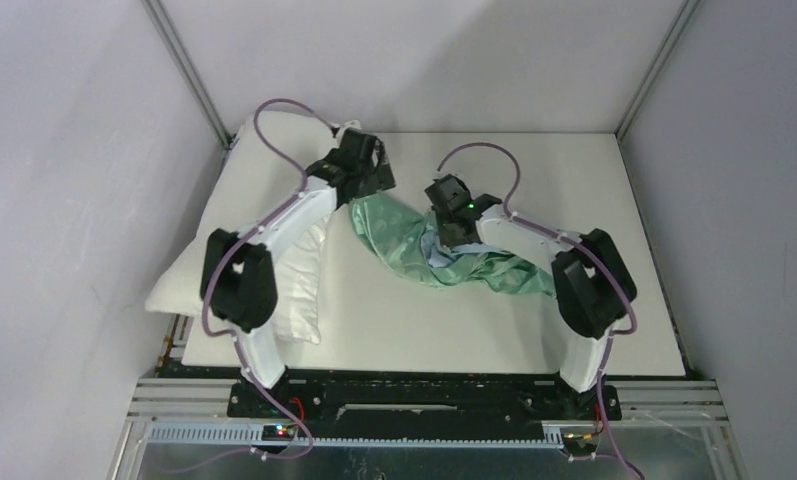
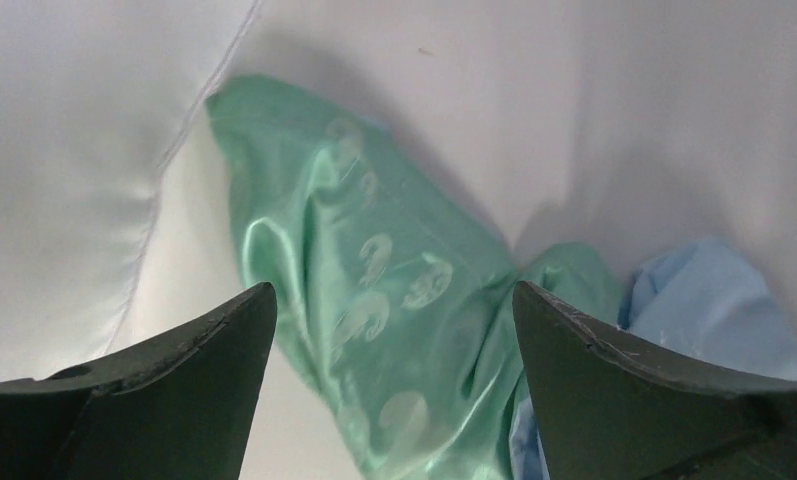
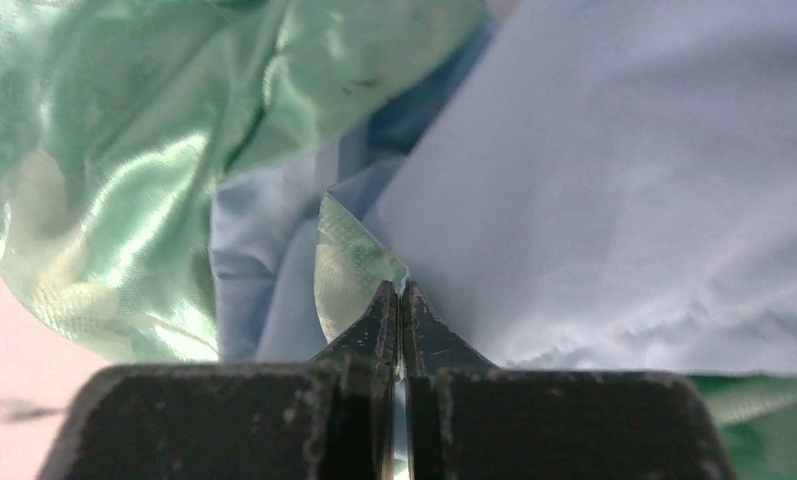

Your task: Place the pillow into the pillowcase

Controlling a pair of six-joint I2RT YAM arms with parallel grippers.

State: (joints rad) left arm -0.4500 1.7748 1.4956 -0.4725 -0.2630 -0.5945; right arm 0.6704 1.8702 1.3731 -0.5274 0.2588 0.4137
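Your right gripper (image 3: 401, 290) is pinching its fingertips fully together at a fold of the pillowcase (image 1: 444, 255), right where a sea-green corner is meeting the light blue face. From the wrist view, the tips are sitting at the cloth's edge, though it is hard to tell whether any fabric is actually caught between them, since the jaws are showing no gap at all.

Your left gripper (image 2: 394, 300) is standing wide open and holding nothing. Its two dark fingers (image 2: 204, 350) are framing the shiny green end of the pillowcase from above, and they are not touching it as far as the wrist camera shows. Blue cloth is peeking out at the right of that view.

You are looking at a pillowcase that is lying bunched in a crumpled band across the middle of the white table (image 1: 594, 190), running from beneath the left gripper down toward the right arm's elbow. Mostly the green side is facing up, with a patch of blue showing under the right gripper.

Over on the left, the pillow (image 1: 244, 190) is resting along the table's left edge, partly hidden under the left arm and hanging a little over the side. Its inner edge is lying just beside the green end of the pillowcase.
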